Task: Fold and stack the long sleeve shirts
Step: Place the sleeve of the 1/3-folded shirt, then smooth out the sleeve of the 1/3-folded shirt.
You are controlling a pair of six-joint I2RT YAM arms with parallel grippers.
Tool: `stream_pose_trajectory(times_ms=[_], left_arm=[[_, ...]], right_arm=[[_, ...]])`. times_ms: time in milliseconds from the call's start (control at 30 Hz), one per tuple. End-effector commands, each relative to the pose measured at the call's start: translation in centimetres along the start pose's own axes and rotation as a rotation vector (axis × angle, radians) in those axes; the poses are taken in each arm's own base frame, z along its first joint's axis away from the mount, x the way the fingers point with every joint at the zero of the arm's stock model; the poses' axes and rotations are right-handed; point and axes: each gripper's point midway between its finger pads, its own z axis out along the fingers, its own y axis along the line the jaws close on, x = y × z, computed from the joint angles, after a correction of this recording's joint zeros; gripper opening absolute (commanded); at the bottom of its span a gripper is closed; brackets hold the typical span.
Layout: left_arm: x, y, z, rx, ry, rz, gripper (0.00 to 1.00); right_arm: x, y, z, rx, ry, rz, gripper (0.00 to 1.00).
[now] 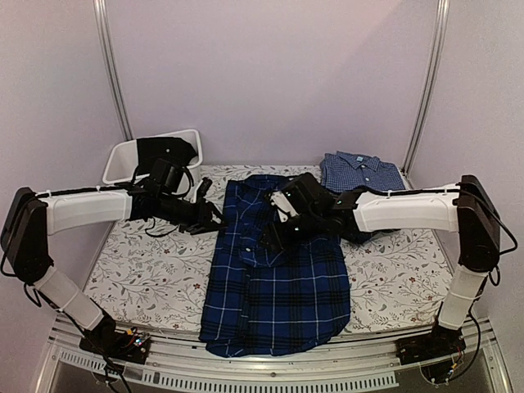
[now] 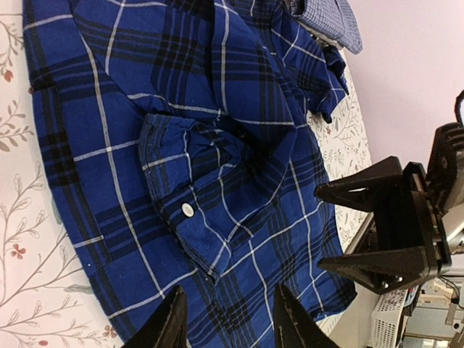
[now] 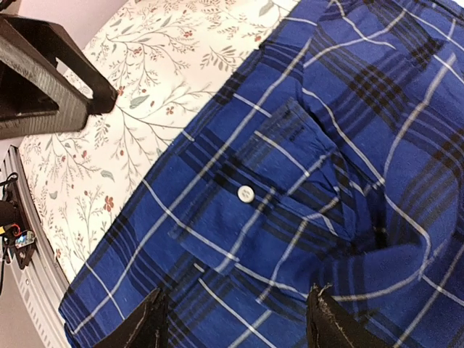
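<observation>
The navy and royal-blue plaid shirt (image 1: 274,274) lies lengthwise on the table's middle, one sleeve folded in and the other sticking out to the right, a buttoned cuff (image 2: 187,210) on top; it also fills the right wrist view (image 3: 290,210). The lighter fine-checked shirt (image 1: 360,172) lies folded at the back right, and its edge shows in the left wrist view (image 2: 330,22). My left gripper (image 1: 206,223) is open and empty just left of the plaid shirt's upper edge (image 2: 225,326). My right gripper (image 1: 274,233) is open and empty over the shirt's chest, above the cuff (image 3: 235,322).
A white bin (image 1: 151,155) with a dark cloth in it stands at the back left. The table has a floral cover (image 1: 139,270). Metal frame posts rise at the back corners. The table's front rail (image 1: 270,368) runs along the near edge.
</observation>
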Motion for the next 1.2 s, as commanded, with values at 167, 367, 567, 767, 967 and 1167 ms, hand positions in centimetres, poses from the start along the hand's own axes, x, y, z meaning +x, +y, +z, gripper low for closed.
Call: stream_pose_trajectory(times_ms=[167, 367, 567, 767, 967, 1167], left_arm=[[0.3, 2.2, -0.6, -0.04, -0.019, -0.063, 0.4], [0.9, 3.1, -0.3, -0.032, -0.002, -0.101, 0.39], [1.3, 3.4, -0.1, -0.008, 0.007, -0.125, 0.39], [2.0, 3.3, 0.9, 0.036, 0.049, -0.136, 0.39], [3.4, 2.3, 2.6, 0.091, 0.115, -0.14, 0.42], [3.4, 1.0, 4.9, 0.098, 0.146, -0.126, 0.46]], right_arm=[[0.0, 3.3, 5.2, 0.078, 0.008, -0.054, 0.67], [0.9, 3.2, 7.6, 0.125, 0.059, -0.069, 0.75], [2.0, 1.9, 10.0, 0.204, 0.101, -0.074, 0.72], [2.3, 1.2, 10.3, 0.238, 0.104, -0.069, 0.44], [1.1, 1.3, 7.9, 0.227, 0.024, -0.043, 0.1], [1.3, 2.3, 6.2, 0.15, -0.015, -0.039, 0.05]])
